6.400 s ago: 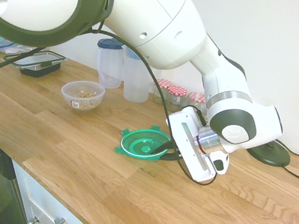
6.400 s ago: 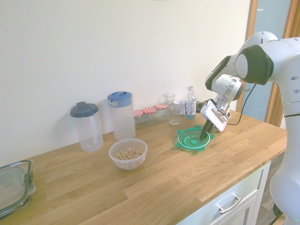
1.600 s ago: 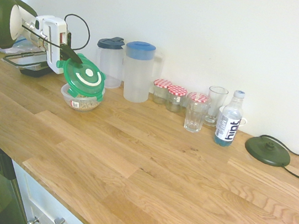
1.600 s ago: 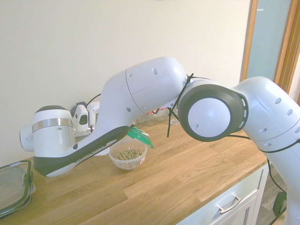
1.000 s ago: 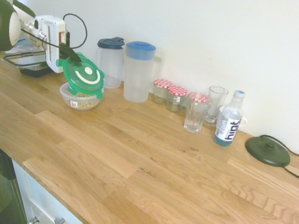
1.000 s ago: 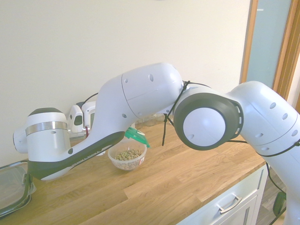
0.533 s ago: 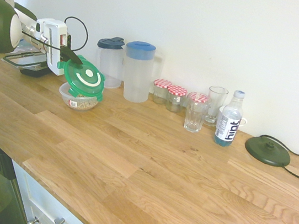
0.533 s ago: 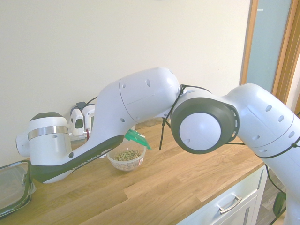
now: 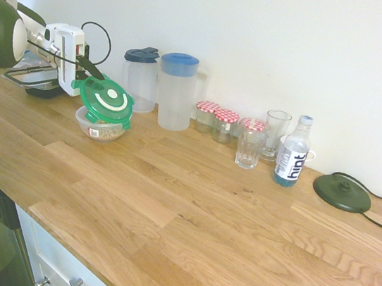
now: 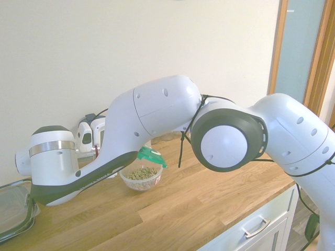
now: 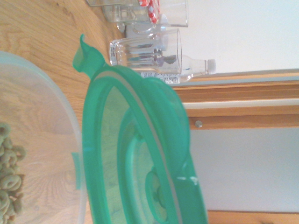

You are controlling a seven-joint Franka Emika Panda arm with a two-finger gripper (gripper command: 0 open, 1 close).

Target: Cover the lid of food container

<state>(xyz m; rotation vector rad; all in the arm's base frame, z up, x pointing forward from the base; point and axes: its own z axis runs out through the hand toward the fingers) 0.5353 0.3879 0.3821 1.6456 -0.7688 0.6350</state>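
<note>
- First exterior view: my gripper [image 9: 86,66] met the lid's [image 9: 108,97] upper rim; I could not tell whether my jaws gripped it. The lid sat tilted over the bowl [image 9: 102,128] on the counter [image 9: 189,207]. I judged it should be levelled and centred before pressing.
- Second exterior view: my arm hid the gripper; only a green edge showed above the grain.
- Wrist view: the lid's underside stood steeply beside the bowl's rim, a detail neither exterior view gave.

I am seeing the arm [image 10: 157,115] covering most of the lid [image 10: 151,155] in the second exterior view; the wrist view is cutting off the food container [image 11: 42,154], and I am not making out its label [image 9: 94,131]
</note>
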